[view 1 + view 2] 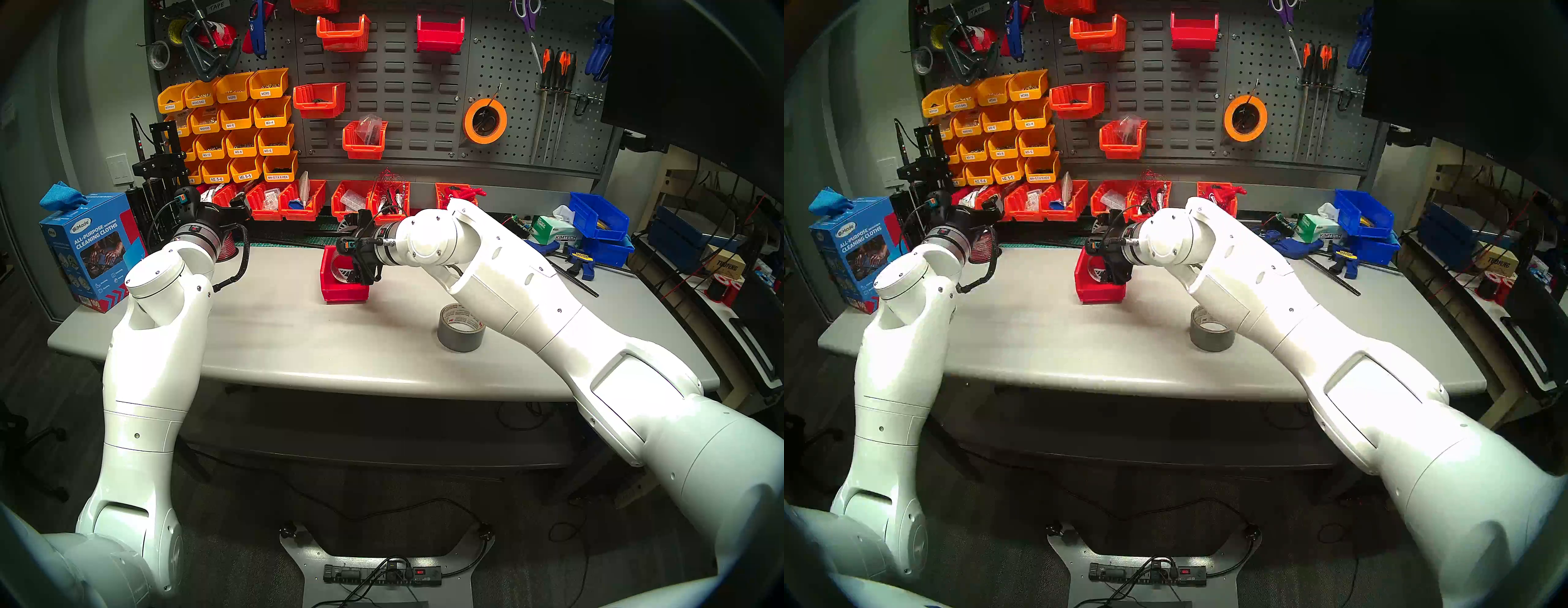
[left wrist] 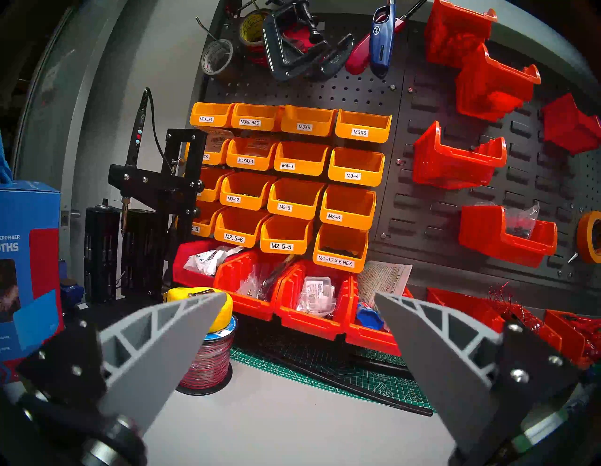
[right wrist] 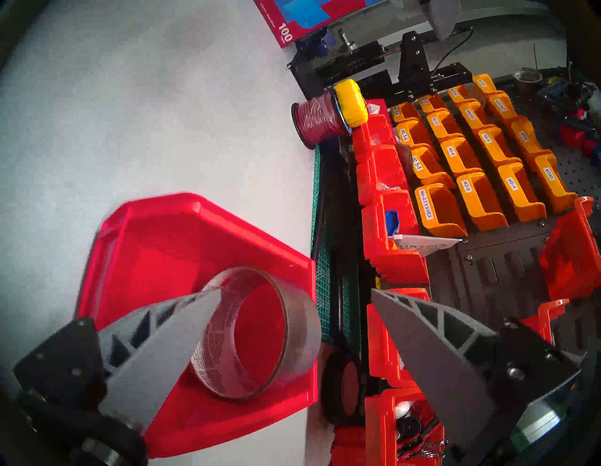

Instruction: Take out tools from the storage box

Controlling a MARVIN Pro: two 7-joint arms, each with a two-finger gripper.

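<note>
The right end effector (image 1: 360, 271) hides most of the boxed tape roll (image 1: 339, 265).

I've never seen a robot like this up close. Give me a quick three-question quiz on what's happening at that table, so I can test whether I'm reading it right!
1. True or false: one grey tape roll already lies flat on the table, outside the red box.
2. Which hand is at the red box: A) the left hand, B) the right hand?
3. Fill in: the left hand's fingers are spread ____ and hold nothing.

Key:
1. True. The second tape roll is still inside the box.
2. B. Its fingers are spread on either side of that roll's wall, not yet closed.
3. Open.
</note>
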